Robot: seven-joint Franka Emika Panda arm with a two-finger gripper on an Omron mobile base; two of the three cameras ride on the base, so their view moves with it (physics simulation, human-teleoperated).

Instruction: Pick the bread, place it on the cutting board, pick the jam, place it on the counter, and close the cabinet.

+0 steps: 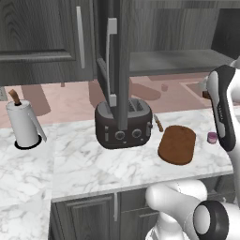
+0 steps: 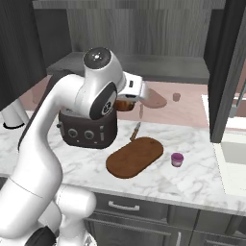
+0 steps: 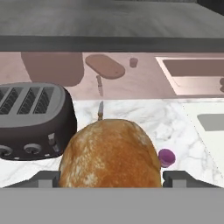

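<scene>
- because the bread sits clamped between my two fingers, it bulks large across the lower middle of the hand view, and my gripper is closed on it; in the right base view the roll shows as a small brown lump just under the white hand, upper middle of the frame.
- i hold it up in the air above the counter, over the gap between the toaster and the cutting board, so it can travel without brushing either.
- the cutting board lies flat at the centre of the right base view, a knife beside it pointing up toward the wall; its bare top is where i judge the roll should go, down and to the right of my hand in that frame.
- the jam stands on the marble just right of the board, apart from it; in the hand view it peeks out at the roll's right edge. it looks already on the counter to me.
- the cabinet door stands open, edge-on in the upper middle of the left base view, above the toaster, so closing it is not yet done.
- a paper towel roll stands at the left of that view, well apart.
</scene>
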